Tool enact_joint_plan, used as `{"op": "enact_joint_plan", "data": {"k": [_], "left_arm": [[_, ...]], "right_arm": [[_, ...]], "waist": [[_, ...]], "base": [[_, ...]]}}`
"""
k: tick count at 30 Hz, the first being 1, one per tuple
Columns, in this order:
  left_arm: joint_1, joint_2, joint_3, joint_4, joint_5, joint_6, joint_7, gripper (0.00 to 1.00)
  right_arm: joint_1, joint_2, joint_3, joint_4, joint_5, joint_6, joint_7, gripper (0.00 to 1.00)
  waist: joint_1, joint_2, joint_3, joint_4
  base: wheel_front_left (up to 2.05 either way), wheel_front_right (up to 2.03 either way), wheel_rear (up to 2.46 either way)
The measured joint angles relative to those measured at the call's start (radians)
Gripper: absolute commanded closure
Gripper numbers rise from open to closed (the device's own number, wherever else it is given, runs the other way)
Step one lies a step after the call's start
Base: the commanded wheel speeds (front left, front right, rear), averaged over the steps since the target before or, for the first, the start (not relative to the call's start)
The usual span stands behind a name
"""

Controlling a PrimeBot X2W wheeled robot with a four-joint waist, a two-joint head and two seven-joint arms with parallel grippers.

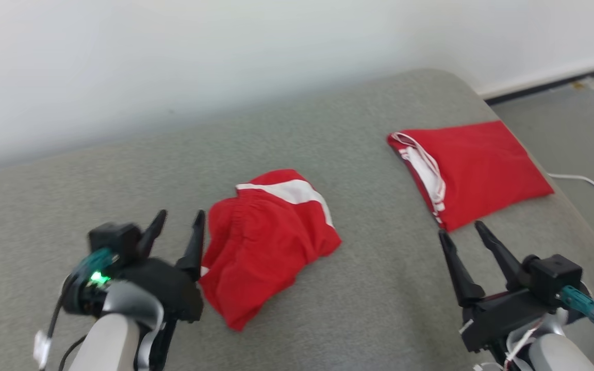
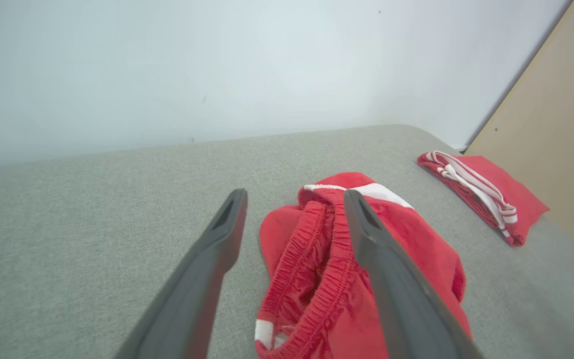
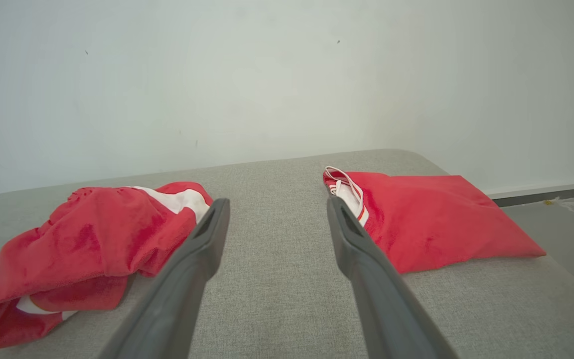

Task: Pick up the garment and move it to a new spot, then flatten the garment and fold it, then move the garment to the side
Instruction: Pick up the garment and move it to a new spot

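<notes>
The garment [image 1: 268, 242], red shorts with a white stripe, lies crumpled near the middle of the grey cushion [image 1: 374, 293], its elastic waistband bunched toward the left gripper [image 1: 181, 216]. That gripper is spread wide and sits high, just beside the waistband edge. In the left wrist view one finger rises in front of the cloth and the other over bare cushion. The gripper points nearly level, not down for a pinch on the band, so the pick-up appears not yet made.

The right gripper [image 1: 460, 230] is also wide and holds nothing. It is over bare cushion near the front corner of a second red piece [image 1: 482, 162], which lies folded flat at the cushion's right edge, probably set aside as finished work.

The head view is smeared around the left gripper, but its inner finger is clear above the cloth. The shorts' legs are tucked under the heap and cannot be traced. The left wrist view cuts off their near end. What kind of garment the folded piece is cannot be told.
</notes>
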State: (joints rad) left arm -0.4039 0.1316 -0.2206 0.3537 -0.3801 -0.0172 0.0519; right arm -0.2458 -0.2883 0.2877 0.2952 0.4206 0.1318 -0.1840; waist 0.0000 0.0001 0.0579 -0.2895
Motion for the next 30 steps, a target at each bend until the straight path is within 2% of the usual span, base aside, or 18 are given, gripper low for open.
{"op": "enact_joint_plan", "data": {"k": [5, 11, 20, 30], "left_arm": [[0.081, 0.015, 0.056, -0.052, -0.011, 0.017, -0.154, 0.0], [0.202, 0.058, 0.117, -0.102, -0.007, 0.043, -0.273, 0.0], [0.374, 0.07, 0.2, -0.216, 0.012, 0.056, -0.313, 0.0], [0.505, 0.025, 0.259, -0.271, 0.039, 0.038, -0.315, 0.0]], "right_arm": [[0.043, -0.009, -0.055, -0.026, -0.011, 0.0, 0.009, 0.0], [0.077, -0.009, -0.078, -0.045, -0.024, 0.0, 0.015, 0.0], [0.117, 0.004, -0.102, -0.023, -0.026, 0.0, -0.004, 0.0], [0.145, 0.023, -0.148, 0.032, -0.024, 0.0, -0.029, 0.0]], "waist": [[0.0, -0.0001, -0.033, 0.057], [-0.0001, -0.0001, -0.072, 0.115], [-0.0001, -0.0001, -0.109, 0.174], [-0.0001, -0.0001, -0.126, 0.183]], "base": [[0.0, 0.0, 0.0], [0.0, 0.0, 0.0], [0.0, 0.0, 0.0], [0.0, 0.0, 0.0]]}}
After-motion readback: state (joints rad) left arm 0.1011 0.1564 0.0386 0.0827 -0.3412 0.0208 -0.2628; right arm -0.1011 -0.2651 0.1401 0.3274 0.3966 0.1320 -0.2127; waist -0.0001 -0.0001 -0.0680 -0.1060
